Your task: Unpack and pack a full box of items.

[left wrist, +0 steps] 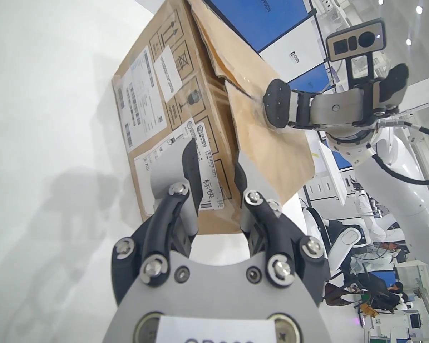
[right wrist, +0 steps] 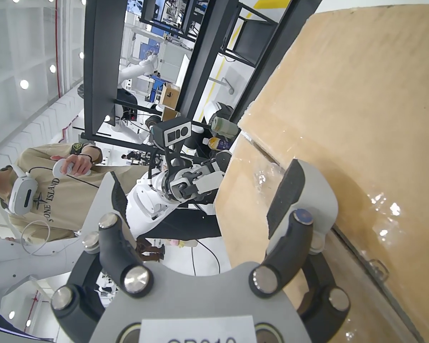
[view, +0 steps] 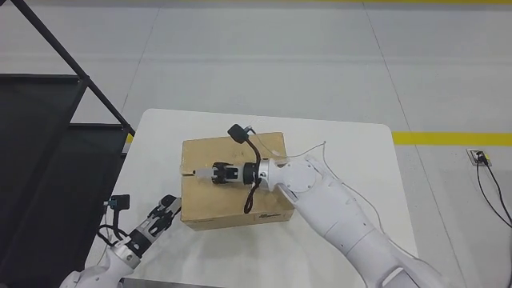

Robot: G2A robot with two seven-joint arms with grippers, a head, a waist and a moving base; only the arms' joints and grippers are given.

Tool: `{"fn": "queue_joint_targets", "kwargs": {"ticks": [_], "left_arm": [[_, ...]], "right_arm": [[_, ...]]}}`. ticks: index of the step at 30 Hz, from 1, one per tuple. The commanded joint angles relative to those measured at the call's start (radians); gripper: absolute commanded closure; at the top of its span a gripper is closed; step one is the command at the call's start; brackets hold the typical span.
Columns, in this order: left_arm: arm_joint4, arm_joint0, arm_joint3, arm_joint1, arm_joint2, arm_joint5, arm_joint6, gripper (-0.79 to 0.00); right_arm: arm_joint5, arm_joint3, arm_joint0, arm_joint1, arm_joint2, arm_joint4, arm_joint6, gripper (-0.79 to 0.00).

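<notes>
Cardboard box (view: 204, 200), contents hidden

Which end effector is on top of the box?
The right end effector, over the box top seam; the left end effector is low beside its labelled side.

There is one brown box (view: 232, 184). Under the box is one white table (view: 352, 160). The top of the box has two flaps (left wrist: 271, 151). One side of the box has three white stickers (left wrist: 139, 98). There are two grippers. The right gripper (view: 204, 174) is over the top of the box. The left gripper (view: 168, 205) is just beside the sticker side of the box. One black rack (view: 48, 128) stands well apart from the box.
</notes>
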State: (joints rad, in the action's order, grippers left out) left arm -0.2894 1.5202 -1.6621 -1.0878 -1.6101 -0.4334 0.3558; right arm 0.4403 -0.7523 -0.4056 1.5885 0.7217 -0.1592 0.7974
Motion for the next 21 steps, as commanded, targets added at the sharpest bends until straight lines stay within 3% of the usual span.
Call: {"fn": "queue_joint_targets", "kwargs": {"ticks": [1,6,7,8,12,16,21], "left_arm": [[0.003,0.005,-0.002,0.000,-0.005,-0.003,-0.003,-0.286],[0.012,0.013,0.000,0.001,-0.012,-0.008,-0.006,-0.286],[0.012,0.014,0.000,0.001,-0.013,-0.009,-0.006,-0.286],[0.013,0.015,0.000,0.001,-0.013,-0.009,-0.007,-0.286],[0.015,0.017,0.001,0.000,-0.013,-0.009,-0.010,-0.283],[0.016,0.017,0.002,0.000,-0.013,-0.012,-0.010,-0.280],[0.020,0.016,0.004,0.000,-0.015,-0.015,-0.011,-0.283]], "right_arm": [[-0.024,0.018,0.006,0.010,-0.003,-0.012,-0.016,-0.785],[-0.032,0.056,0.023,0.034,-0.019,-0.038,-0.002,-0.776],[-0.033,0.065,0.027,0.039,-0.021,-0.042,-0.002,-0.437],[-0.035,0.073,0.031,0.044,-0.024,-0.046,-0.001,-0.311],[-0.048,0.101,0.047,0.065,-0.037,-0.057,0.011,-0.225],[-0.058,0.127,0.063,0.083,-0.046,-0.061,0.016,-0.003],[-0.077,0.161,0.083,0.102,-0.056,-0.054,0.033,0.000]]}}
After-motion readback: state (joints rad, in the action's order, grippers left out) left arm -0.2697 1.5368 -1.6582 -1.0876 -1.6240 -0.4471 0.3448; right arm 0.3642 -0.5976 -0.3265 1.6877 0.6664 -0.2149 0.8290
